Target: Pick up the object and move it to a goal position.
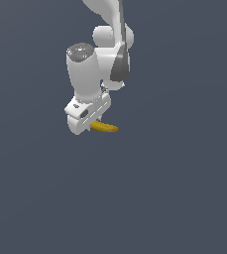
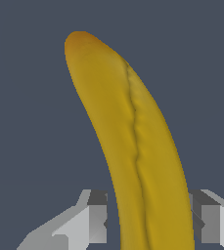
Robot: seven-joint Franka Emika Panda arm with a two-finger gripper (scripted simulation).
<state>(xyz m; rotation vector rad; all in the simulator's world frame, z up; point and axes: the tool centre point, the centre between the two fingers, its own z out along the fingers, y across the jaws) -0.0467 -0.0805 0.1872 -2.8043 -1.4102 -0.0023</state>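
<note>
White Franka arm (image 1: 97, 54) is reaching down over the plain dark grey floor (image 1: 174, 188). Its white two-finger gripper (image 1: 96, 124) is pinching the slim curved yellow banana (image 2: 133, 146) crosswise near one end, fingers (image 2: 91, 219) pressing both flanks. The banana is jutting toward the exterior view's right, probably gripped for carrying.

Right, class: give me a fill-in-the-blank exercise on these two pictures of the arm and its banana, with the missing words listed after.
1. The fruit between the gripper's fingers is a ____.
2. The banana's skin is mostly ____ in colour.
3. In the exterior view, the banana sticks out from the gripper toward that view's ____.
4. In the wrist view, one finger shows on each ____ of the banana.

Missing words: banana; yellow; right; side
</note>
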